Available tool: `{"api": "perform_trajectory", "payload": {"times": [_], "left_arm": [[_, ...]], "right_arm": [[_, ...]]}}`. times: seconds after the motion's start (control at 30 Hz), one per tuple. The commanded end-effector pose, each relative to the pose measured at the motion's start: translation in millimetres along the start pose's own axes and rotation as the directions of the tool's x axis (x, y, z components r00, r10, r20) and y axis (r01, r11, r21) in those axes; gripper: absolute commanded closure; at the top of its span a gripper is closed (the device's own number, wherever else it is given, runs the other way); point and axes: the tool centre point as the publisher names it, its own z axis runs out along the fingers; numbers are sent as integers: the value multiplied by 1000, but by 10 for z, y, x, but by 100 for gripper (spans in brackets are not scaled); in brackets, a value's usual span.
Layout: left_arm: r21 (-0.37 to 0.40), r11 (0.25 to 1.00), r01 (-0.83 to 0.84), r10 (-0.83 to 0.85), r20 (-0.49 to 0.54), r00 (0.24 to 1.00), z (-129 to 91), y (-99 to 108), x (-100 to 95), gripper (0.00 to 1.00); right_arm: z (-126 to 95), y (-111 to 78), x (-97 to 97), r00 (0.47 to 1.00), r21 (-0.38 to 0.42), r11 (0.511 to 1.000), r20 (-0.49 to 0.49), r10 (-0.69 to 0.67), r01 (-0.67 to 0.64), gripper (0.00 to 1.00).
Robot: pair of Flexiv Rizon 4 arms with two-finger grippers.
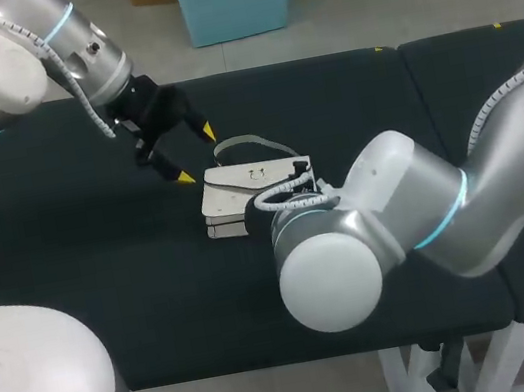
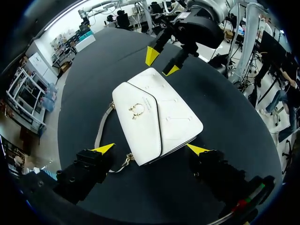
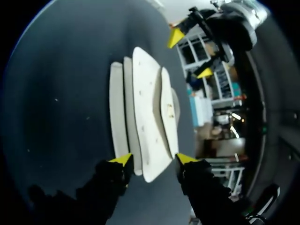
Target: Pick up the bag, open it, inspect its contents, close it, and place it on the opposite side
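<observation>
The bag (image 1: 255, 182), white with its flap shut, lies flat near the middle of the dark table (image 1: 72, 270) in the head view. Your left gripper (image 1: 196, 154) hangs over its left end, fingers spread and holding nothing. Your right arm's wrist hides the right gripper here.

From the left wrist, the bag (image 2: 159, 117) sits ahead of and below the released left gripper (image 2: 150, 149), with its gold clasp (image 2: 136, 110) up and its strap (image 2: 102, 129) lying beside it. The right gripper (image 2: 161, 63) is at the far end, also spread.

From the right wrist, the bag's (image 3: 147, 117) near end lies between the right gripper's (image 3: 154, 159) parted tips; I can't tell that both touch. I'd judge the pickup is your step. Close squarely across the whole stack of layers, not only the flap, and keep the strap clear before you lift.
</observation>
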Motion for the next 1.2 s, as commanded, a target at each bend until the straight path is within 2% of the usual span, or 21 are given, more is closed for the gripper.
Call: {"api": "perform_trajectory", "payload": {"times": [0.03,0.67,0.73,0.77,1.07,1.2], "left_arm": [[5,1000,1,-1,-4,1000,21,28,-22,0],[-3,1000,-3,3,-23,1000,61,32,-42,0],[-4,1000,-5,5,-25,1000,71,27,-43,0],[-5,1000,-7,6,-27,1000,82,23,-43,0],[-3,999,-43,43,-3,999,95,-38,-13,0],[-58,994,-90,95,71,993,108,-130,56,0]], "right_arm": [[102,4,47,1000,11,1000,-19,-12,12,47],[273,-7,116,997,-8,997,-17,-79,79,70],[281,-6,116,996,-6,996,-14,-85,85,85],[283,-7,116,996,-6,996,-13,-87,87,99],[301,-20,149,995,3,995,-8,-99,99,100],[293,-17,179,997,17,997,-9,-81,81,100]]}}
